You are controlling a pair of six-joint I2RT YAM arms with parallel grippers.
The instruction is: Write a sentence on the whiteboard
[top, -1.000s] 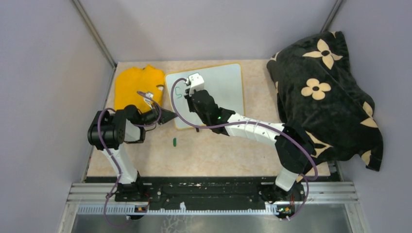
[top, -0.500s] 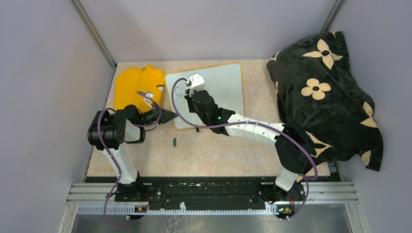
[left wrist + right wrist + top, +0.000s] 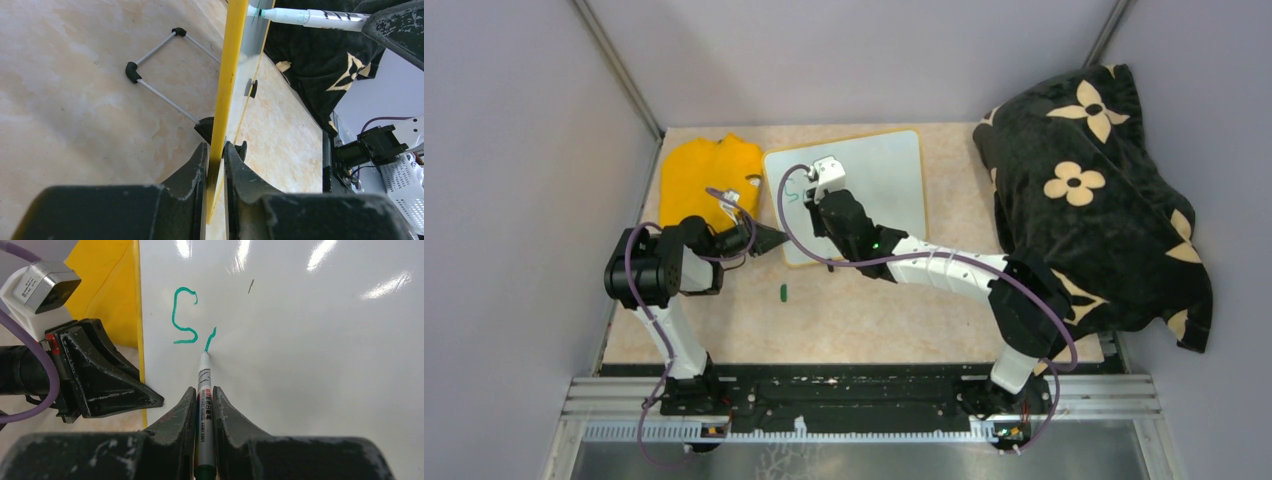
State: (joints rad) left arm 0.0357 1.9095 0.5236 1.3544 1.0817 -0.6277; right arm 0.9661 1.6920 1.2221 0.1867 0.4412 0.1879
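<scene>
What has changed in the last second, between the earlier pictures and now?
Very little. The right gripper, shut on the marker, shifted only slightly over the whiteboard. Its tip now rests at a short green stroke beside the green S. Nothing was taken or let go. The left gripper still clamps the board's edge. The yellow cloth and green cap stayed.

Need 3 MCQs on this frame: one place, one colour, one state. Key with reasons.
1. Seen from above, the yellow cloth lies:
A. left of the whiteboard
B. on it
C. right of it

2. The writing is:
A. red
B. green
C. black

3. The left gripper is:
A. open over the table
B. shut on the whiteboard's edge
C. open beside the cloth

Key:
1. A, the cloth borders the board's left edge.
2. B, a green S and stroke sit at the marker tip.
3. B, both fingers pinch the frame.
</scene>
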